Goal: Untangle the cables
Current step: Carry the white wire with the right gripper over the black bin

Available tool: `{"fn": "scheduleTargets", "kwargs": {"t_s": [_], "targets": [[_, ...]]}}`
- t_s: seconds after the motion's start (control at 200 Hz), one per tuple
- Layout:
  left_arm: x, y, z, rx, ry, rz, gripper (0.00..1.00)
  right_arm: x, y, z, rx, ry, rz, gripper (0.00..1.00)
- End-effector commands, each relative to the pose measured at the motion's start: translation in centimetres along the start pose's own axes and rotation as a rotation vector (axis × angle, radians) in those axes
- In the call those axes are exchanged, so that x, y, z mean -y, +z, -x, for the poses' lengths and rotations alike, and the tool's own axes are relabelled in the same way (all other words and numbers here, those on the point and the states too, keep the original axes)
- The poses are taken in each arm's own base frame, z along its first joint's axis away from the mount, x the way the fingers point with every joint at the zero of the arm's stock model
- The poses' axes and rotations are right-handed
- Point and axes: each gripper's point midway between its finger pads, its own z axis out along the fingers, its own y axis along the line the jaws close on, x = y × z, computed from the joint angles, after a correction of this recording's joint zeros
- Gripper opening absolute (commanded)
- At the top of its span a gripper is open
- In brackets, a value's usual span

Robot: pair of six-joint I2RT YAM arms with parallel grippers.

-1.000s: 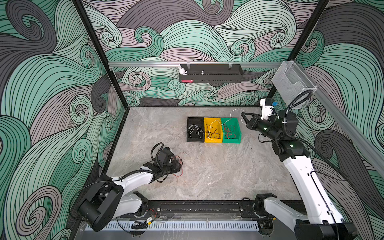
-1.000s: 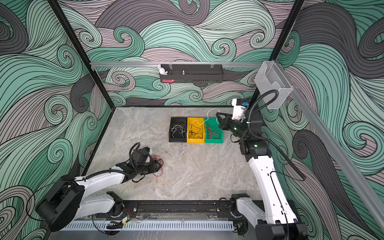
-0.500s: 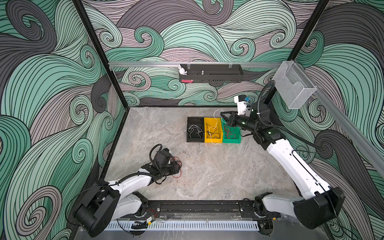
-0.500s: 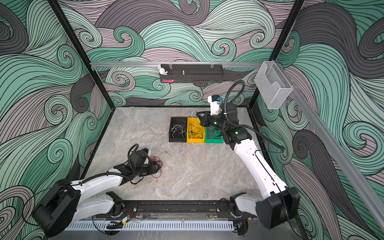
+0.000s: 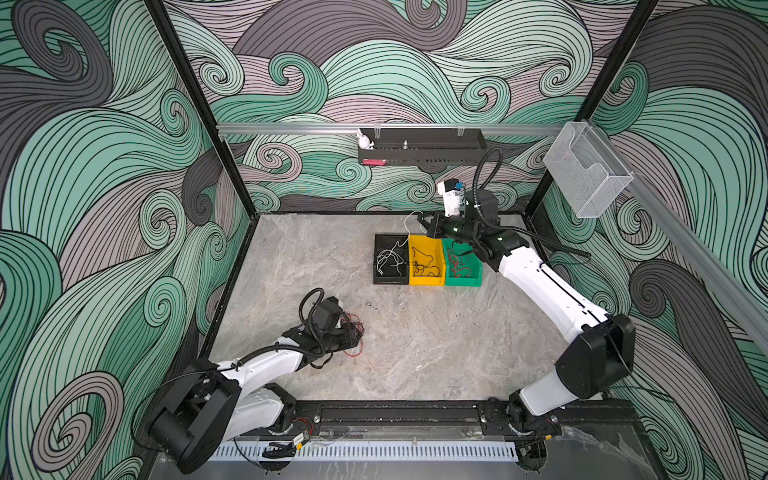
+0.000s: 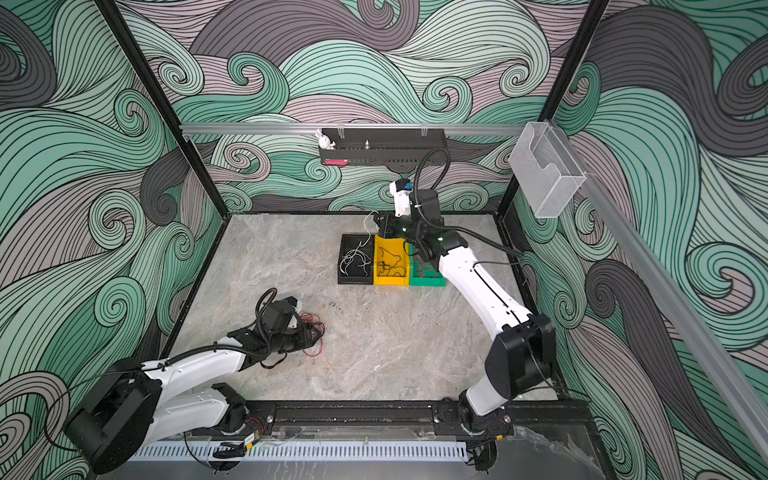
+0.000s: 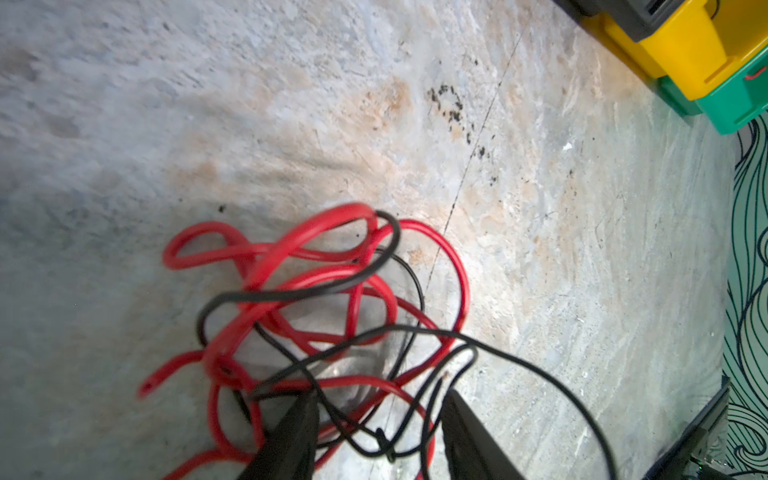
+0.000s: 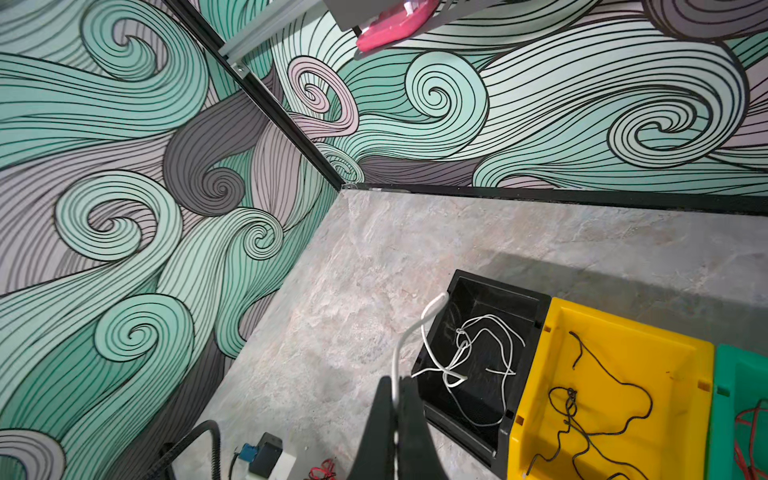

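The desk (image 5: 436, 353) carries three bins in a touching row: a black bin (image 5: 390, 281) with white cables (image 5: 390, 262), a yellow bin (image 5: 426, 282) with black ones, and a green bin (image 5: 463, 282) with red ones. My two hands are well apart. My right hand (image 8: 397, 388), near the black bin, is clamped together on one white cable (image 8: 409, 332). My left hand (image 7: 380, 395) stands half apart astride the tangle of red and black cables (image 7: 316, 299) at the desk's front; I cannot count its strands.

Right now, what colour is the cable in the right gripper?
White. The cable shows best in the right wrist view, pinched in the right gripper.
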Motion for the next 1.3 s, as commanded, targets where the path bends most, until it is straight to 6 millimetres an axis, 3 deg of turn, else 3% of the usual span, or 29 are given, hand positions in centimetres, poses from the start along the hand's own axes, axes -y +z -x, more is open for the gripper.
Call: {"fn": "scheduleTargets", "kwargs": {"t_s": [0.0,0.175,0.32,0.525,0.786,1.051,1.296], "targets": [[-0.6,0.4,-1.0,-0.047,-0.014,0.023,0.52,0.9,1.2,1.2,0.026,-0.054,-0.047,0.00],[-0.6,0.7,-1.1,-0.055,-0.013,0.025,0.52,2.0,3.2,1.5,0.014,-0.077,-0.076,0.00],[-0.6,0.8,-0.9,-0.055,-0.013,0.026,0.52,1.7,5.4,0.9,-0.015,-0.079,-0.043,0.00],[-0.6,1.0,-1.0,-0.064,-0.012,0.028,0.52,1.8,8.4,-2.4,-0.093,-0.052,-0.007,0.00],[-0.8,1.3,-1.2,-0.070,-0.014,0.031,0.52,1.6,9.9,-7.1,-0.194,0.018,0.058,0.00],[-0.9,1.4,-1.4,-0.072,-0.019,0.027,0.52,3.5,11.7,-12.2,-0.309,0.102,0.023,0.00],[-0.9,1.5,-1.4,-0.074,-0.019,0.027,0.52,5.2,14.3,-14.7,-0.385,0.106,-0.051,0.01]]}}
